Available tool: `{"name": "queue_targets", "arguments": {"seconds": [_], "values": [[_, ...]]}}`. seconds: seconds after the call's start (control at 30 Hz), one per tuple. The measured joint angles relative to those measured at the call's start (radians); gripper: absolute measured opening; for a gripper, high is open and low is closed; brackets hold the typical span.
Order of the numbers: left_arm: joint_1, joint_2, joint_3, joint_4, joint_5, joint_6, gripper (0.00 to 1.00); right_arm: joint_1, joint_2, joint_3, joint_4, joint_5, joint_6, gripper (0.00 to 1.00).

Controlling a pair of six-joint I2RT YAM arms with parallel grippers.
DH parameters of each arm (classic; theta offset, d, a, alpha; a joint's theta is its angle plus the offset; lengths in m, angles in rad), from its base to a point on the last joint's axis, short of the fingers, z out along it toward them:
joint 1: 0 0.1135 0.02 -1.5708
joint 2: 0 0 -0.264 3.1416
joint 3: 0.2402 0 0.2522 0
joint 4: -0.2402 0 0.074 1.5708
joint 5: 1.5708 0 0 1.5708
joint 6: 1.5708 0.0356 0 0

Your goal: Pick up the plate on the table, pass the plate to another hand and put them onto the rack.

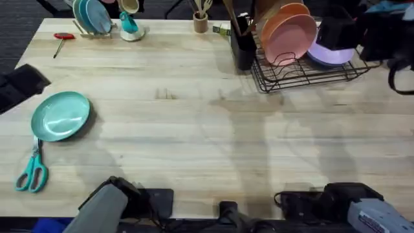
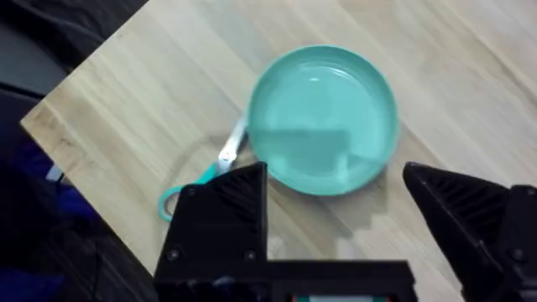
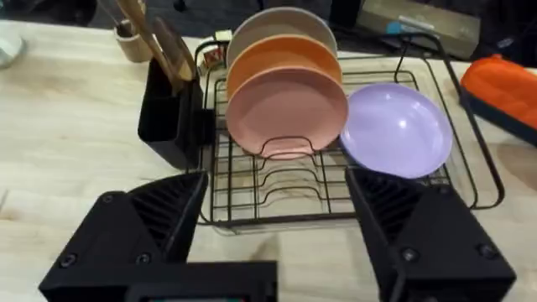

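In the overhead view we see the round glossy teal plate (image 1: 61,116) lying flat on the light wooden butcher-block counter (image 1: 207,136), near its left edge. Just below the plate lies a pair of scissors with teal handles (image 1: 32,169), the blades pointing up and reaching the plate's rim. At the far right of the counter stands the black wire dish rack (image 1: 304,68). It holds upright orange-pink plates (image 1: 289,33), and a lavender plate (image 1: 331,55) leans at its right side. A black utensil holder (image 1: 242,42) hangs on the rack's left end. At the far left there is a small wooden plate stand (image 1: 90,19) with light blue plates, and a red screwdriver (image 1: 63,37) lies close to it.

In the left wrist view we see the left hand (image 2: 369,222) above the teal plate (image 2: 323,117), its two black fingers spread apart and holding nothing. The scissors (image 2: 214,168) lie beside the plate, touching its rim.

In the right wrist view we see the right hand (image 3: 277,222) also wide open and empty, in front of the black wire rack (image 3: 277,193). The pink plates (image 3: 287,113) stand in its slots, and the lavender plate (image 3: 396,130) leans beside them.
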Motion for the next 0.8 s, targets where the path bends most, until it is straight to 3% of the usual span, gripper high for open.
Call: {"name": "queue_targets", "arguments": {"seconds": [0.3, 0.53, 0.8], "values": [[0.111, 0.086, 0.0, 0.166, 0.018, 0.013, 0.99, 0.0, 0.0, 0.0, -0.048, 0.0, 0.0, 0.994], [0.156, 0.163, 0.001, 0.206, 0.138, 0.128, 0.99, 0.0, 0.0, 0.0, -0.052, 0.0, 0.0, 0.994], [0.203, 0.285, 0.001, 0.26, 0.175, 0.213, 0.991, 0.0, 0.0, 0.0, -0.052, 0.0, 0.0, 0.994]]}}
